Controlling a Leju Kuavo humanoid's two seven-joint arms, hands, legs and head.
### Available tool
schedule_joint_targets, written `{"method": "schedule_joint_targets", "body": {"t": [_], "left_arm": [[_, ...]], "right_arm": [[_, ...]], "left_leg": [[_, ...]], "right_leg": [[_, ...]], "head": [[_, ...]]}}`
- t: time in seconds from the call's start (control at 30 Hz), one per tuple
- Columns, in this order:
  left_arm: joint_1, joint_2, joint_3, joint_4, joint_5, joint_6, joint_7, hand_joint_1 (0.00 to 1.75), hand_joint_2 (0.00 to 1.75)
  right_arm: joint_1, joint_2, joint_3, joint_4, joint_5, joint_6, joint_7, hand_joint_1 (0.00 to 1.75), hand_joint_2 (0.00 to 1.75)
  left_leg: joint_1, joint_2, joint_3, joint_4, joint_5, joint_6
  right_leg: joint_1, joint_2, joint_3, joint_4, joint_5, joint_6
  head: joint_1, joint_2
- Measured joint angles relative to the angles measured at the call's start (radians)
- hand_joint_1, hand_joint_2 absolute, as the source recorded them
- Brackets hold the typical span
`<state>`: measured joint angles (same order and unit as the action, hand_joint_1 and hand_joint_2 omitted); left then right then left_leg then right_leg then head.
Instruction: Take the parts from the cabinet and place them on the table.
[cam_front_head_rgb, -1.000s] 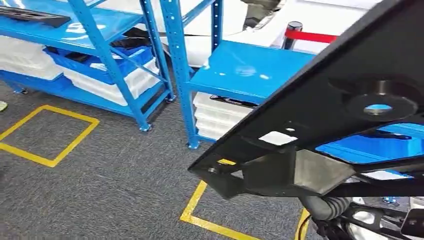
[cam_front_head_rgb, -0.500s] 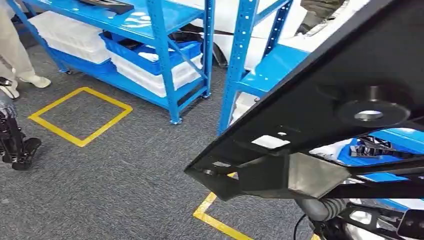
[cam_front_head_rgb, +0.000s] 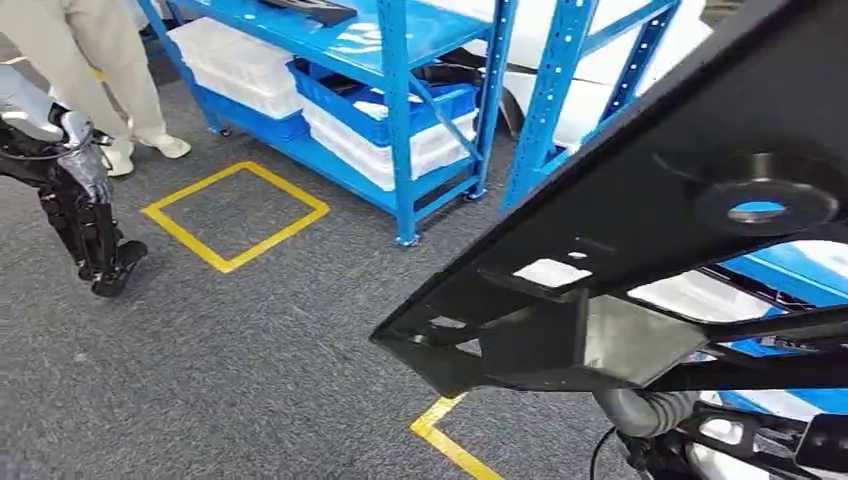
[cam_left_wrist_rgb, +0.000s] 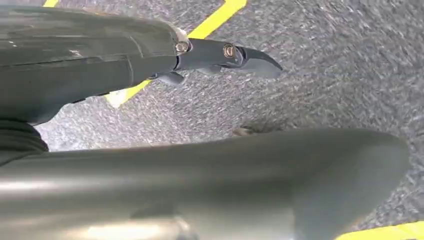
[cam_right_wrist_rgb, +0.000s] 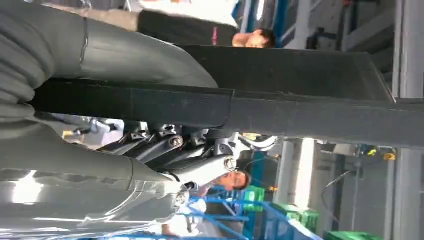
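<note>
Grey carpet (cam_front_head_rgb: 250, 360) with yellow tape squares (cam_front_head_rgb: 235, 215), blue shelving racks (cam_front_head_rgb: 400, 110) ahead holding white trays and a blue bin (cam_front_head_rgb: 375, 105); a person's legs (cam_front_head_rgb: 85, 70) at the far left. I'm carrying the long black plastic part (cam_front_head_rgb: 650, 230) out in front, clear of the racks. My right hand (cam_right_wrist_rgb: 150, 145) clamps its edge, thumb on one face and fingers on the other. My left hand (cam_left_wrist_rgb: 220, 52) hangs over the floor, fingers loose, holding nothing.

black part (cam_front_head_rgb: 640, 210), blue shelving (cam_front_head_rgb: 395, 120), yellow-lined grey carpet (cam_front_head_rgb: 240, 340)
</note>
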<state>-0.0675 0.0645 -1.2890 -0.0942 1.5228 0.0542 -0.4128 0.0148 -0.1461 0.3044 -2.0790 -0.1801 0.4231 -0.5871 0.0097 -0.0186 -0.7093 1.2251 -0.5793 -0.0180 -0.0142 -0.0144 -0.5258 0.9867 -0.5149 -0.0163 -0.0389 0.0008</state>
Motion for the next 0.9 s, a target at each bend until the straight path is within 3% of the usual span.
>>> {"method": "schedule_joint_targets", "body": {"t": [0.03, 0.07, 0.1, 0.17, 0.2, 0.23, 0.27, 0.37, 0.4, 0.43, 0.47, 0.53, 0.57, 0.6, 0.67, 0.7, 0.73, 0.77, 0.87, 0.9], "left_arm": [[0.000, 0.000, 0.000, 0.000, 0.000, -0.001, 0.000, 0.00, 1.75], [0.001, 0.000, 0.000, 0.000, 0.000, -0.002, 0.000, 0.00, 1.75], [0.003, -0.001, 0.000, 0.000, 0.000, -0.002, 0.002, 0.00, 1.75], [0.003, 0.000, 0.000, 0.000, 0.000, -0.002, 0.002, 0.00, 1.75], [0.002, 0.000, 0.000, 0.000, 0.000, -0.003, 0.002, 0.00, 1.75], [-0.001, -0.001, 0.000, 0.000, 0.000, -0.004, 0.002, 0.00, 1.75], [-0.004, -0.001, 0.000, 0.000, 0.000, -0.006, 0.002, 0.00, 1.75], [0.004, -0.001, 0.005, 0.000, 0.000, -0.006, 0.005, 0.00, 1.75], [0.006, 0.000, 0.008, 0.000, 0.000, -0.005, 0.005, 0.00, 1.75], [0.006, 0.000, 0.010, 0.000, 0.000, -0.003, 0.005, 0.00, 1.75], [0.003, 0.001, 0.013, 0.000, 0.000, -0.003, 0.005, 0.00, 1.75], [0.000, 0.003, 0.016, 0.000, 0.000, -0.002, 0.003, 0.00, 1.75], [0.001, 0.005, 0.018, 0.000, 0.000, -0.002, 0.002, 0.00, 1.75], [0.002, 0.006, 0.020, 0.000, 0.000, -0.002, 0.000, 0.00, 1.75], [0.004, 0.008, 0.026, 0.000, 0.000, -0.001, -0.012, 0.00, 1.75], [0.004, 0.008, 0.029, 0.000, 0.000, -0.001, -0.016, 0.00, 1.75], [0.003, 0.007, 0.034, 0.000, 0.000, -0.002, -0.021, 0.00, 1.75], [-0.001, 0.010, 0.043, 0.000, 0.000, -0.002, -0.026, 0.00, 1.75], [0.009, 0.011, 0.065, 0.000, 0.000, -0.002, -0.034, 0.00, 1.75], [0.010, 0.015, 0.071, 0.000, 0.000, -0.002, -0.034, 0.00, 1.75]], "right_arm": [[-0.001, 0.000, 0.000, 0.002, 0.000, 0.003, 0.000, 1.75, 1.75], [-0.001, 0.000, 0.000, 0.003, 0.000, 0.004, 0.003, 1.75, 1.75], [-0.003, 0.000, 0.000, 0.004, 0.000, 0.006, 0.007, 1.75, 1.75], [-0.010, 0.001, 0.000, 0.008, 0.000, 0.007, 0.013, 1.75, 1.75], [-0.014, 0.002, 0.000, 0.008, 0.000, 0.007, 0.013, 1.75, 1.75], [-0.015, 0.003, 0.000, 0.007, 0.000, 0.007, 0.013, 1.75, 1.75], [-0.018, 0.003, 0.000, 0.007, 0.000, 0.007, 0.016, 1.75, 1.75], [-0.031, 0.009, 0.002, 0.008, 0.003, 0.007, 0.020, 1.75, 1.75], [-0.036, 0.010, 0.002, 0.008, 0.003, 0.007, 0.021, 1.75, 1.75], [-0.038, 0.012, 0.003, 0.008, 0.003, 0.007, 0.022, 1.75, 1.75], [-0.038, 0.014, 0.003, 0.008, 0.003, 0.007, 0.022, 1.75, 1.75], [-0.038, 0.014, 0.005, 0.010, 0.003, 0.007, 0.023, 1.75, 1.75], [-0.038, 0.016, 0.007, 0.012, 0.003, 0.007, 0.024, 1.75, 1.75], [-0.038, 0.016, 0.007, 0.014, 0.002, 0.007, 0.024, 1.75, 1.75], [-0.041, 0.017, 0.009, 0.015, -0.002, 0.011, 0.022, 1.75, 1.75], [-0.044, 0.017, 0.010, 0.015, -0.003, 0.015, 0.021, 1.75, 1.75], [-0.048, 0.017, 0.011, 0.015, -0.006, 0.018, 0.020, 1.75, 1.75], [-0.048, 0.017, 0.012, 0.016, -0.009, 0.022, 0.019, 1.75, 1.75], [-0.058, 0.018, 0.012, 0.016, -0.013, 0.029, 0.017, 1.75, 1.75], [-0.061, 0.019, 0.012, 0.016, -0.014, 0.030, 0.016, 1.75, 1.75]], "left_leg": [[0.002, 0.004, -0.030, 0.072, -0.025, -0.004], [0.005, 0.007, -0.041, 0.102, -0.028, -0.007], [0.008, 0.010, -0.029, 0.083, -0.011, -0.009], [0.012, 0.027, 0.059, -0.078, 0.072, -0.011], [0.011, 0.062, 0.110, -0.171, 0.110, -0.010], [-0.002, 0.106, 0.127, -0.203, 0.098, -0.011], [0.001, 0.097, 0.124, -0.209, 0.099, 0.006], [-0.006, 0.065, 0.114, -0.209, 0.102, 0.025], [0.000, 0.056, 0.115, -0.212, 0.107, 0.032], [0.000, 0.045, 0.113, -0.212, 0.108, 0.039], [-0.001, 0.035, 0.113, -0.212, 0.110, 0.044], [-0.004, 0.009, 0.112, -0.212, 0.111, 0.050], [-0.007, -0.006, 0.113, -0.212, 0.112, 0.051], [-0.009, -0.018, 0.113, -0.212, 0.112, 0.052], [-0.011, -0.049, 0.116, -0.212, 0.112, 0.052], [-0.012, -0.061, 0.119, -0.211, 0.112, 0.052], [-0.007, -0.071, 0.115, -0.211, 0.113, 0.050], [-0.011, -0.084, 0.107, -0.206, 0.117, 0.044], [0.000, -0.113, 0.092, -0.212, 0.129, 0.024], [-0.002, -0.112, 0.090, -0.210, 0.125, 0.021]], "right_leg": [[0.000, -0.015, -0.001, 0.000, 0.000, 0.000], [0.000, -0.028, -0.001, 0.000, -0.001, 0.000], [0.000, -0.040, 0.000, 0.001, -0.001, 0.001], [-0.002, -0.062, 0.004, 0.001, -0.005, 0.008], [-0.001, -0.072, 0.009, 0.002, -0.009, 0.014], [0.007, -0.079, 0.010, 0.004, -0.013, 0.021], [0.010, -0.086, 0.008, 0.008, -0.014, 0.024], [0.008, -0.120, 0.013, 0.003, -0.014, 0.035], [0.002, -0.097, 0.013, 0.009, -0.030, 0.043], [-0.001, -0.043, 0.001, 0.041, -0.058, 0.041], [-0.001, -0.013, -0.027, 0.107, -0.097, 0.039], [0.000, 0.007, -0.100, 0.264, -0.161, 0.036], [0.000, 0.010, -0.131, 0.324, -0.171, 0.035], [0.001, 0.011, -0.135, 0.325, -0.158, 0.034], [0.003, 0.020, -0.081, 0.190, -0.065, 0.027], [0.006, 0.038, -0.045, 0.108, -0.020, 0.021], [0.006, 0.099, -0.021, 0.042, 0.003, 0.010], [0.003, 0.111, -0.020, 0.028, 0.008, 0.010], [0.012, 0.079, -0.021, 0.019, 0.003, 0.007], [0.000, 0.063, -0.016, 0.005, 0.010, 0.001]], "head": [[0.000, 0.000], [0.000, 0.000], [0.000, 0.000], [0.000, 0.000], [0.000, 0.000], [-0.001, 0.000], [0.001, 0.000], [0.000, 0.000], [0.000, 0.000], [0.000, 0.000], [0.001, 0.000], [0.001, 0.000], [0.001, 0.000], [0.001, 0.000], [0.001, 0.000], [0.001, 0.000], [0.001, 0.000], [-0.002, 0.000], [-0.001, 0.000], [-0.001, 0.000]]}}
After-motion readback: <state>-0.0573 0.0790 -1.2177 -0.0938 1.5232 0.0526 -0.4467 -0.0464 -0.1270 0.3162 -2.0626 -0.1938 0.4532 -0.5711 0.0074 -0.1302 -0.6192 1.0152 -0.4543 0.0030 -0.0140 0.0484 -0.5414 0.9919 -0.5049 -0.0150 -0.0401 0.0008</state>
